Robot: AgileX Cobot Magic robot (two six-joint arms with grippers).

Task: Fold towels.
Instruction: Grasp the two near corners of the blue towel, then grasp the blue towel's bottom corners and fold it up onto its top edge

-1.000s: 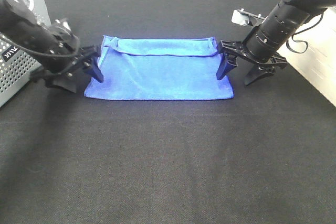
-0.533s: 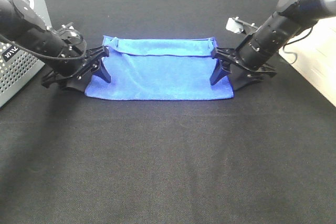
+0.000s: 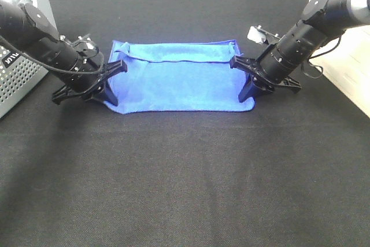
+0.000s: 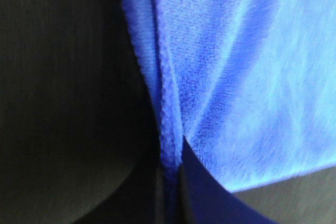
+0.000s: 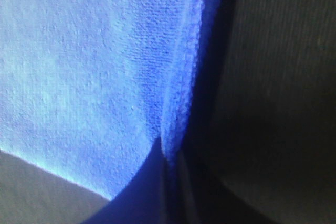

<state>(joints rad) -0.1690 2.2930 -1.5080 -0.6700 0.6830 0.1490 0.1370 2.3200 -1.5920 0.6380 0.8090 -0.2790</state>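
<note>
Both grippers have come in from beside the towel's short sides onto the edges themselves. The near left corner has been drawn inward, so the near edge is shorter than a second ago.

The left gripper sits low at the left side edge. In its wrist view the fingers meet in a narrow slit, and the hem runs straight into it, pinched. The right gripper is placed the same way at the right side edge, its fingers nearly together with the hem caught between them.

The towel lies flat between the two, long side across the view, on the far half of the mat. A flap is turned over along the far edge, and its own edge shows as a darker line across the width. The near right corner is rounded where it meets the gripper. The near left corner cuts in beside the left fingers, and the near edge runs fairly straight between the two corners.

A broad stretch of open mat lies in front of the towel, and a narrower band lies behind it. The basket stands close outside the left arm at the mat's left edge. The right arm reaches in over the mat's right edge.
</note>
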